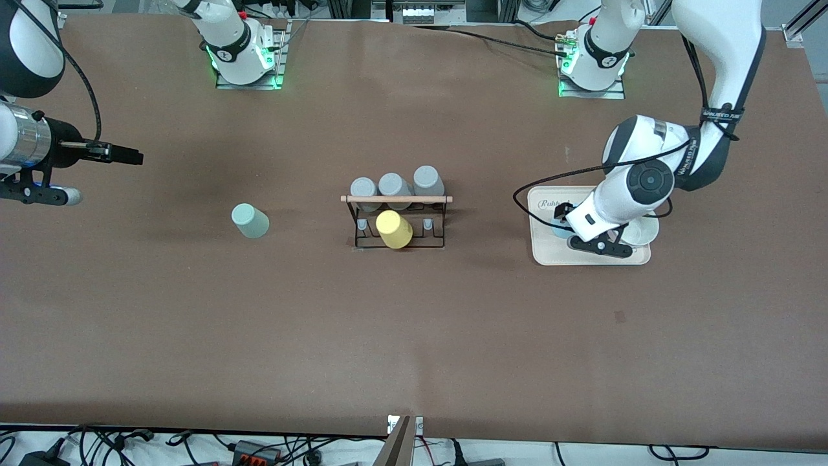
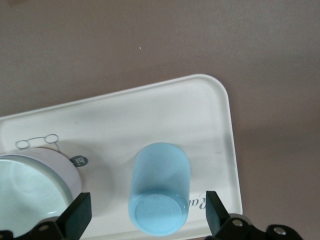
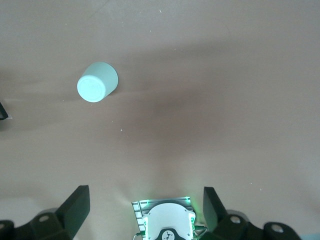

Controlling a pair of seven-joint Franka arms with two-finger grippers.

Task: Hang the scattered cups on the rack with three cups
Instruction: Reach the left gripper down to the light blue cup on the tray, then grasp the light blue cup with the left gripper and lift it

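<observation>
Left wrist view shows the left gripper [image 2: 145, 220] spread open over the blue cup [image 2: 160, 195] on the tray [image 2: 200, 110], near the table's left-arm edge; it should descend centred, then close gently. The right gripper [image 3: 145, 212], also open, waits above the right-arm edge.

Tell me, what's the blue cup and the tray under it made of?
The light blue cup looks like smooth matte plastic: one even colour with a soft sheen, though glazed ceramic is possible. The beige tray looks like moulded plastic too, with rounded corners and a raised rim.

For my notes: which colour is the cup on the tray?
Light blue cup; the left wrist view shows it best.
</observation>
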